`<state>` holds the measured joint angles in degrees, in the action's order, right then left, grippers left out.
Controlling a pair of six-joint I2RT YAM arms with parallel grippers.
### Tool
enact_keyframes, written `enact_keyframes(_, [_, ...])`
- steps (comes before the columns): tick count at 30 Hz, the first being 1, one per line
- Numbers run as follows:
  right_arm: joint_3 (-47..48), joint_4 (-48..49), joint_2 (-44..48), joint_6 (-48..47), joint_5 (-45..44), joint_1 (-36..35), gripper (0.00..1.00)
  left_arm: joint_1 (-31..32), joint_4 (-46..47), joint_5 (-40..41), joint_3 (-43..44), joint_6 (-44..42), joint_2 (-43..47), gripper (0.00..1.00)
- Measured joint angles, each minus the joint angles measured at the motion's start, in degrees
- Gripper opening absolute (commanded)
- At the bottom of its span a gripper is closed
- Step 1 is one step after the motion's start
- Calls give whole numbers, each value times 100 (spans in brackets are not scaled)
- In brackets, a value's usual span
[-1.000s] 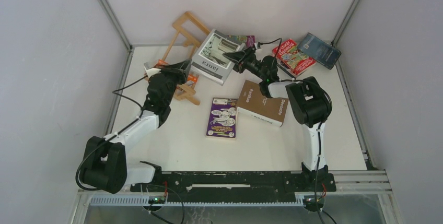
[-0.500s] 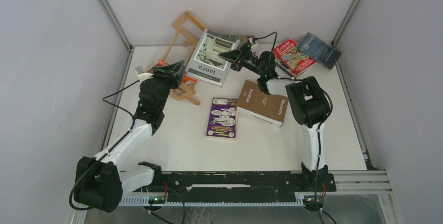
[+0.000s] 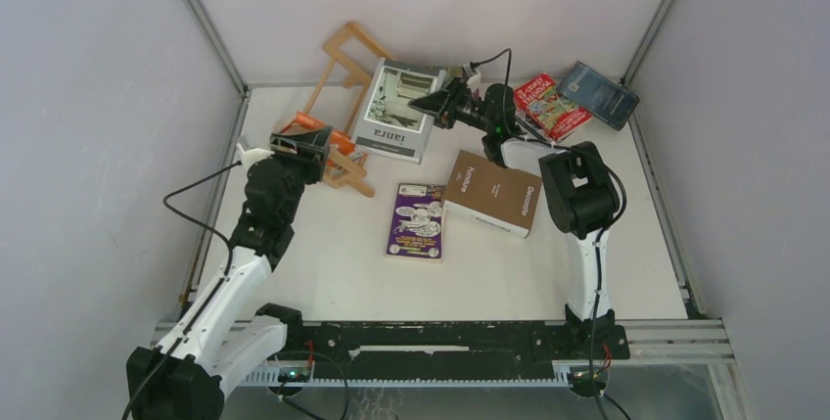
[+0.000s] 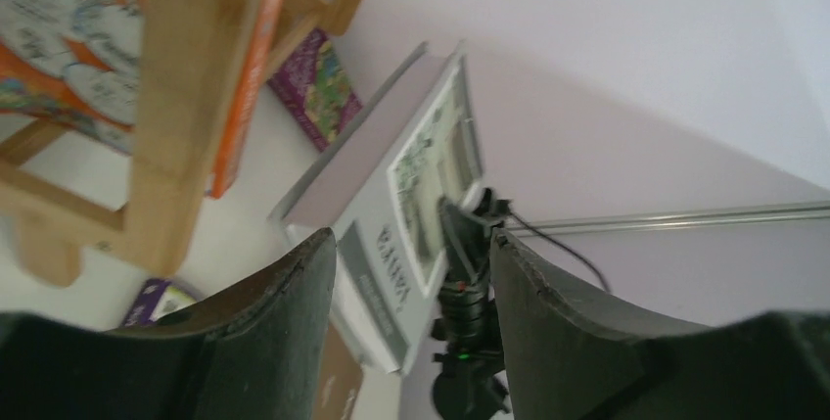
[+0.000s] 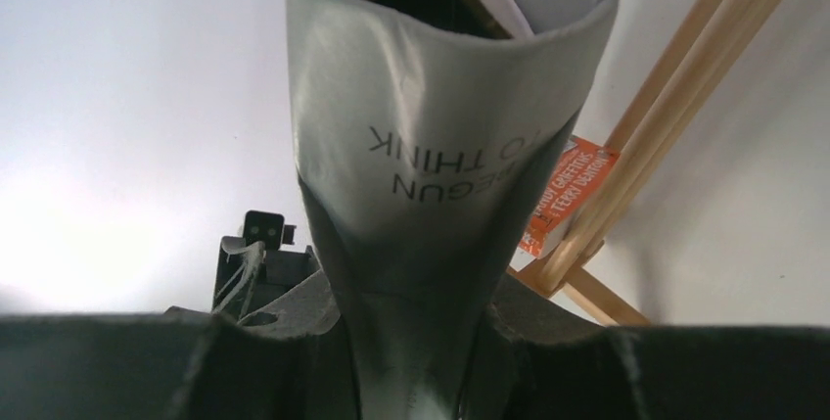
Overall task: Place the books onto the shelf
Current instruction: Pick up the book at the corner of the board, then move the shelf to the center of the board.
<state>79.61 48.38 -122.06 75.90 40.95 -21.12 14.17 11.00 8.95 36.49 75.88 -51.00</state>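
**Grey-white book in the right fingers, shelf just to its left**

Top view. Right gripper [image 3: 432, 104] is pinched on the right edge of the grey-white book [image 3: 394, 112], close to the far edge of the table [image 3: 333, 273]. The book's long axis runs far to near, slightly tilted. The shelf [image 3: 343, 60] lies just left of it, toward the far left corner. I cannot tell whether the book's far corner touches a rail. Left gripper [image 3: 297, 144] sits at the shelf's near end, beside the orange book [image 3: 328, 138] lodged among the slats. The left arm is nearer the rack, but the right arm has the load. Purple book [image 3: 418, 221] and brown book [image 3: 494, 193] lie mid-table. The red book [image 3: 548, 105] and dark blue book [image 3: 599, 94] are at the far right corner.

Left wrist view. The fingers stand apart with nothing between them. A shelf rail and the orange cover are up and to the left. The grey-white book shows through the gap, well apart.

Right wrist view. The grey cover is squeezed between both fingers and bowed. The shelf rails slant past on the right, with the orange book behind them.

My read is that the next move is a leftward carry, lining the book's long axis up with the slats.
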Motion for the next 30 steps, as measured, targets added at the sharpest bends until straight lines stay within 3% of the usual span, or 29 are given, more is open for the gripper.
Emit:
enact_keyframes(7, [638, -935, 0, -962, 120, 37, 27, 0, -992, 133, 0, -498, 186, 65])
enact_keyframes(13, [1167, -1858, 2, -1965, 116, 55, 27, 7, -1290, 212, -2, -901, 232, 69])
enact_keyframes(30, [2844, -3178, -177, -3501, 175, 87, 26, 33, -968, 295, -120, -1810, -616, 70])
